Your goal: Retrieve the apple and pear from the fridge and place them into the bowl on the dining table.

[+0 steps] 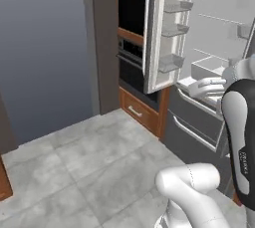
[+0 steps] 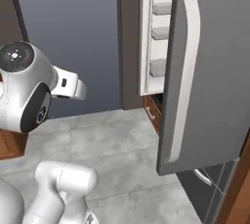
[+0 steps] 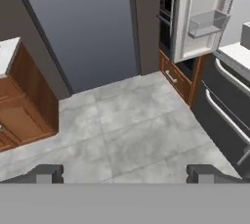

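Observation:
The fridge (image 1: pixel 219 38) stands open, its white shelved interior and grey lower drawers (image 3: pixel 224 115) showing. Its left door (image 1: pixel 169 28) with door shelves is swung out, and the right door (image 2: pixel 210 71) with its long white handle fills the right base view. My gripper (image 3: pixel 125 174) hangs open and holds nothing, over the grey floor just left of the fridge's front (image 1: pixel 195 88). Its fingertips (image 3: pixel 49 174) stand wide apart. Apple, pear and bowl are out of view. A white-topped, wooden-based counter corner (image 3: pixel 19 96), apparently the dining table, is at the left.
A black built-in oven (image 1: pixel 132 48) in wooden cabinetry, with a drawer (image 1: pixel 135 111) below it, stands left of the fridge. A dark grey wall (image 1: pixel 45 48) lies beyond it. Grey tiled floor (image 1: pixel 99 157) spreads between fridge and counter.

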### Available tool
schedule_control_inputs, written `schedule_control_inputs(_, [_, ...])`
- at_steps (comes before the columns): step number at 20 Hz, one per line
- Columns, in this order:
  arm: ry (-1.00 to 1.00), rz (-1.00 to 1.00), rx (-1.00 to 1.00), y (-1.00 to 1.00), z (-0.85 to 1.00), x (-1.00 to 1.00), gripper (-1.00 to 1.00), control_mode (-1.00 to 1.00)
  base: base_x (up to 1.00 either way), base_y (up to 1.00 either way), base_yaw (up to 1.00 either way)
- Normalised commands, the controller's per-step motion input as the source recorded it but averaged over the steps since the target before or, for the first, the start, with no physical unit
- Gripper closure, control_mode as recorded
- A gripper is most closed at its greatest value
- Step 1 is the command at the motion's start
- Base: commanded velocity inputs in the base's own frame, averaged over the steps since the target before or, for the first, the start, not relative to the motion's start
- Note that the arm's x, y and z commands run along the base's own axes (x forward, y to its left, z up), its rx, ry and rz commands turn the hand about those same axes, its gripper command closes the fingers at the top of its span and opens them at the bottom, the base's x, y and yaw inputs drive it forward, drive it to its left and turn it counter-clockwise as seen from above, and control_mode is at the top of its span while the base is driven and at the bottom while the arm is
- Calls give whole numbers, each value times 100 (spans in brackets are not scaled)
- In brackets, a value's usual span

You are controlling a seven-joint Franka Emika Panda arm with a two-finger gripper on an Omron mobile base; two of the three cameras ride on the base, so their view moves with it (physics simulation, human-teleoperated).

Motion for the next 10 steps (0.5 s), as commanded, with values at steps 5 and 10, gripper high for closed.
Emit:
schedule_control_inputs(5, [0,0,0,0,0,0,-100,100,73,19,-48])
schedule_control_inputs(10, [0,0,0,0,0,0,-100,100,60,29,-48])
